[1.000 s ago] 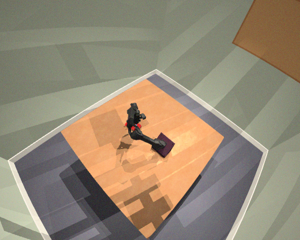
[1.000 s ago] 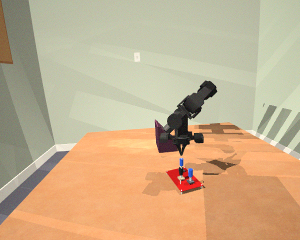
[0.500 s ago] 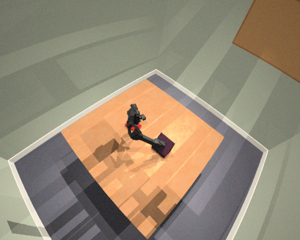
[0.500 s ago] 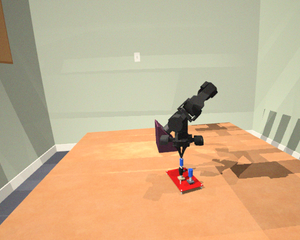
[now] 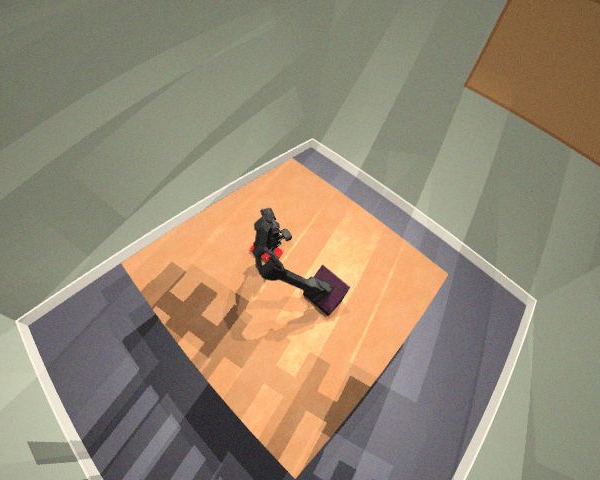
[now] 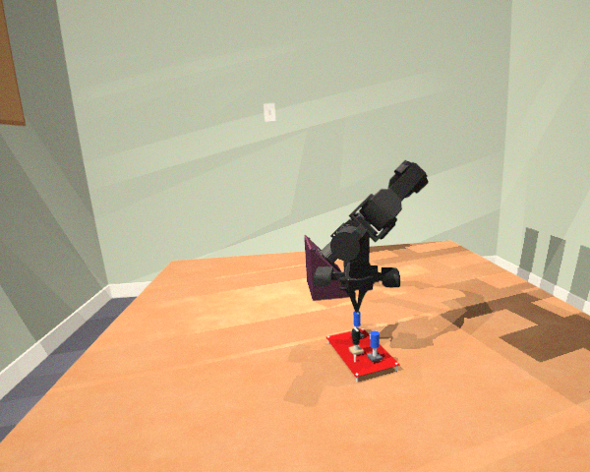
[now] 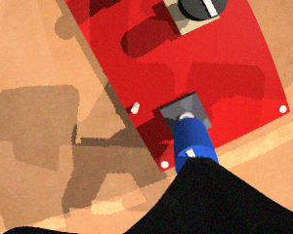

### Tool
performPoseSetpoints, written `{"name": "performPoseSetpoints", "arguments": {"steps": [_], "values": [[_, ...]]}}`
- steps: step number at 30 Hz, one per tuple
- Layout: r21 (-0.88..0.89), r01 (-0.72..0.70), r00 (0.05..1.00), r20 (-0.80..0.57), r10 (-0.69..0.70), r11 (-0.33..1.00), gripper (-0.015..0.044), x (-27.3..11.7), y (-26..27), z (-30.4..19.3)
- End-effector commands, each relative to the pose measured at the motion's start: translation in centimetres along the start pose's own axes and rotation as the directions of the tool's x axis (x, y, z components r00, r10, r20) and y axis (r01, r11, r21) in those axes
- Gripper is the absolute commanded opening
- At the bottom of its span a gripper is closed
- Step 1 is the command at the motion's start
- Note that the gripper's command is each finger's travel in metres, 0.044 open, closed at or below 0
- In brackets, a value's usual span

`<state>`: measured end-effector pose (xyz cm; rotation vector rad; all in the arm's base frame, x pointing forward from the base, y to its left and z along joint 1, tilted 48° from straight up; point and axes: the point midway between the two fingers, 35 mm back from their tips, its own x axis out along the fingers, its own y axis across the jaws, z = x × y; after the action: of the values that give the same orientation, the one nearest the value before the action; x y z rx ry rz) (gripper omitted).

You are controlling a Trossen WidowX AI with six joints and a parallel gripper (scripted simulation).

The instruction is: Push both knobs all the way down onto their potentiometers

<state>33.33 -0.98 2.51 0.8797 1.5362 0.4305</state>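
Observation:
The red circuit board (image 5: pixel 277 253) (image 6: pixel 362 367) (image 7: pixel 244 39) stands on short legs. My gripper (image 6: pixel 357 310) (image 7: pixel 197 168) is shut, its fingertips at the top of the far blue knob (image 6: pixel 357 319) (image 7: pixel 194 134), with nothing between them. That knob stands upright over a grey potentiometer (image 7: pixel 192 103); a light shaft collar shows beneath it in the wrist view. The near blue knob (image 6: pixel 375 339) stands raised, with bare shaft between it and its potentiometer (image 6: pixel 375 357). In the top view the arm hides the fingertips and most knobs. Whether the fingertips touch the far knob is unclear.
A black knob (image 6: pixel 356 336) (image 7: pixel 202 6) stands on a beige potentiometer between the blue knobs, partly overlapping the far one in the exterior view. A thin white post (image 7: pixel 135 108) stands by the board's edge. The arm's purple base (image 5: pixel 339 286) (image 6: pixel 316 284) is behind the board.

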Motion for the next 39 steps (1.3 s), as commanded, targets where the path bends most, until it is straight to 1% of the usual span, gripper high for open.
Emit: {"name": "performPoseSetpoints", "arguments": {"steps": [1,39], "values": [[0.005,-0.003,1.000,-0.001,0.003,1.000,0.0000,0.19,0.00,-0.03],[0.005,-0.004,1.000,-0.001,0.004,1.000,0.0000,0.90,0.01,-0.04]]}}
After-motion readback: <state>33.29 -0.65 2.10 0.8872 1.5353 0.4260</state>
